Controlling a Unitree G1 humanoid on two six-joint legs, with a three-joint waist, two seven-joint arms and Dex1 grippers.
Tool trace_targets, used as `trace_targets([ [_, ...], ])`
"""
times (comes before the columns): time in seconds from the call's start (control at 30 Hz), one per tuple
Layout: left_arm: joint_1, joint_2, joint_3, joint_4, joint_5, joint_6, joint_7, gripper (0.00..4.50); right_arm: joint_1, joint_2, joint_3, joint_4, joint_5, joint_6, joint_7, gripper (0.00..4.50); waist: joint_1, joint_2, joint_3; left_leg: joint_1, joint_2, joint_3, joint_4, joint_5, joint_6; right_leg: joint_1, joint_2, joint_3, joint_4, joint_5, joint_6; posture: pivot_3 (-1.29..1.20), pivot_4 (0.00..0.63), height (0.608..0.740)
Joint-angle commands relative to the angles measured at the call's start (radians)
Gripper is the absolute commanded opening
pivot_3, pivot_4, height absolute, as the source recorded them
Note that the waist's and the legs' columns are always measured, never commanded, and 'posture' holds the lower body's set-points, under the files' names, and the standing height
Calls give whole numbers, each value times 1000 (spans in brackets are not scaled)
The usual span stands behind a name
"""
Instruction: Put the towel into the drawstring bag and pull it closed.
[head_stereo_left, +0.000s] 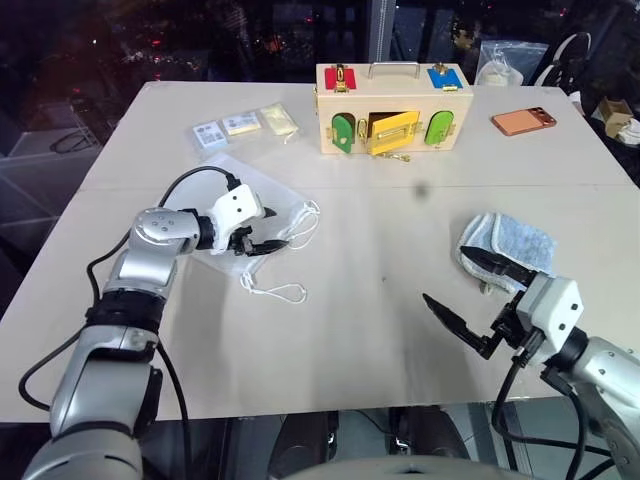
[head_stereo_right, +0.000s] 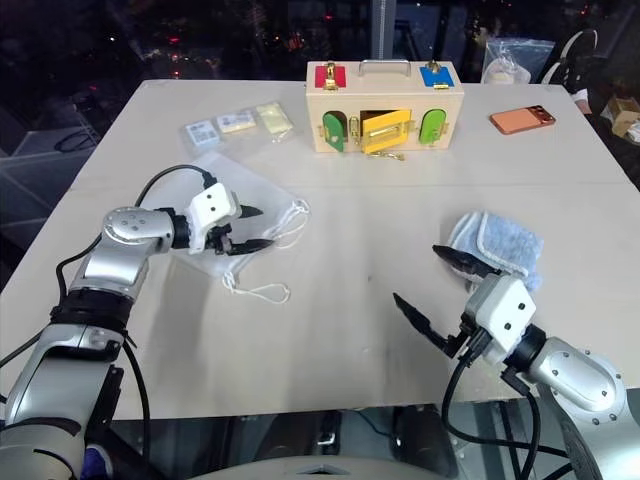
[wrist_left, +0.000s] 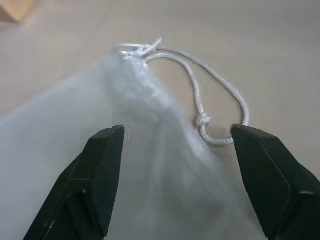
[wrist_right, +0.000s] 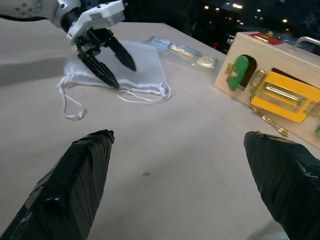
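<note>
The left gripper (head_stereo_left: 262, 232) is hovering spread and empty over the drawstring bag (wrist_right: 131, 64)'s mouth, probably preparing to hold it open, while the wide-open, empty right gripper (head_stereo_left: 466, 290) needs the towel (head_stereo_left: 508, 243) just beyond it.

Take the wooden latch box (head_stereo_left: 393, 107) at the far middle of the worktop (head_stereo_left: 380, 330) as your landmark. You have a wide bare stretch of worktop on the near side of the box, running between the two grippers, and a hand can pass there freely. Nearer you and to the left of the box, the drawstring bag (head_stereo_left: 262, 208) lies flat with its cords (head_stereo_left: 272, 292) looped loose toward you; the left gripper (head_stereo_left: 262, 232) hangs over it with jaws apart. Left of the box, small packets (head_stereo_left: 243, 125) sit close together. Nearer you and to the right of the box, the towel (head_stereo_left: 508, 244) lies bunched beside the right gripper (head_stereo_left: 468, 296), jaws wide. Right of the box sits an orange case (head_stereo_left: 523, 122)
</note>
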Motion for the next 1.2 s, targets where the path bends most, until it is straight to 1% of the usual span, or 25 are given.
trace_targets([
  [0.03, 66, -6, 46, -212, 45, 51, 144, 3562, -20, 1, 1, 3, 5, -23, 9, 4500, 1, 0, 0, 1, 0, 0, 0, 0, 0, 1, 0, 0, 0, 0, 0, 0, 150, 740],
  [0.1, 123, -10, 53, -316, 93, 89, 223, 3562, -25, -1, 1, 10, 7, -26, 14, 4500, 1, 0, 0, 2, 0, 0, 0, 0, 0, 2, 0, 0, 0, 0, 0, 0, 150, 740],
  [0.23, 221, -17, 51, -437, 196, 109, 353, 3562, -36, -5, 1, 22, 9, -27, 25, 4500, 1, 0, 0, 2, 0, 1, -1, 0, -1, 1, 0, 0, 0, 0, 0, 0, 150, 740],
  [0.33, 289, -40, 45, -470, 256, 93, 444, 3562, -45, -4, 4, 27, 12, -23, 30, 4500, 1, 0, 0, 3, 0, 2, -2, 0, -1, 2, 0, 1, 0, 0, 0, 0, 150, 740],
  [0.47, 369, -111, 40, -513, 335, 86, 586, 3562, -46, -13, -5, 27, 22, -16, 43, 4500, 2, 0, 0, 5, 0, 2, -2, 0, 0, 3, 0, 2, 0, 0, 0, 0, 150, 740],
  [0.57, 406, -163, 31, -533, 352, 120, 626, 3562, -46, -20, -12, 29, 31, -12, 54, 4500, 3, 0, 0, 5, 0, 2, -2, 0, 0, 3, -1, 1, 0, 0, 0, 0, 150, 740],
  [0.73, 431, -210, 25, -526, 388, 128, 682, 3562, -57, -27, -14, 38, 39, -10, 60, 4500, 2, 0, 0, 6, 0, 2, -2, 0, 0, 4, -4, 1, 0, -1, -3, 0, 150, 740],
  [0.93, 429, -201, 43, -505, 441, 85, 760, 3562, -58, -26, -13, 38, 40, -9, 61, 4500, 2, 0, 0, 6, 0, 2, -3, 0, 0, 4, -5, 1, 0, -1, -3, 0, 150, 740],
  [1.2, 435, -185, 34, -493, 496, 31, 816, 3562, -51, -20, -11, 35, 36, -12, 56, 4500, 2, 0, 0, 6, 0, 2, -3, 0, 0, 4, -6, 1, 0, -1, -3, 0, 150, 740],
])
